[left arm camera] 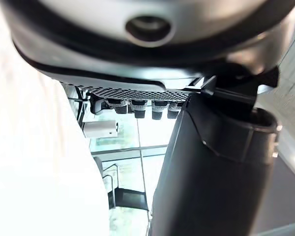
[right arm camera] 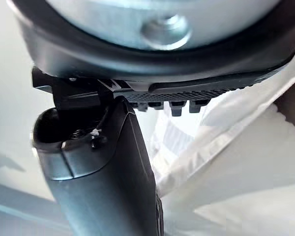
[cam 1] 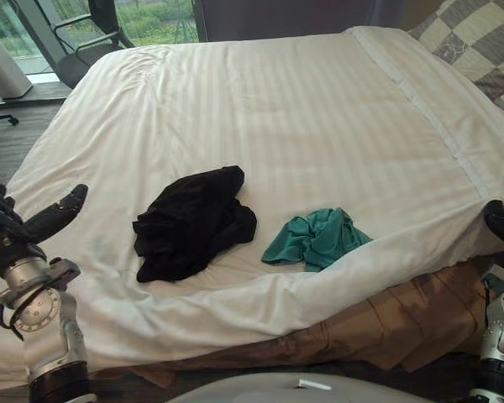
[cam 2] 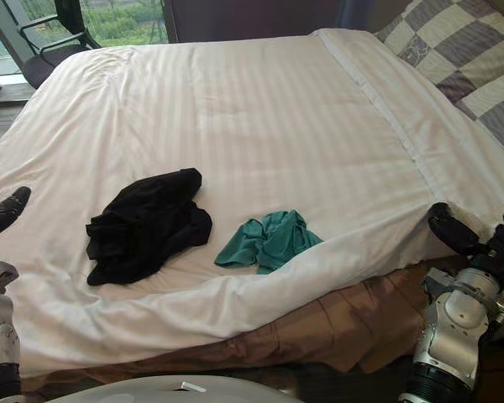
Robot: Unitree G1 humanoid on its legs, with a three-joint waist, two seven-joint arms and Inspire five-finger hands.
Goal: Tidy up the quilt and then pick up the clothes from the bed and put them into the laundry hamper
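While black clothes and a teal shirt sit near the bed's front edge, left hand and right hand hover at its corners, fingers straight.

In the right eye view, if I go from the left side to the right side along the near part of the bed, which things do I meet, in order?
left hand → black garment → teal garment → right hand

The quilt is striped white on white. A black garment and a teal garment are seen; the pillow is checked grey and cream.
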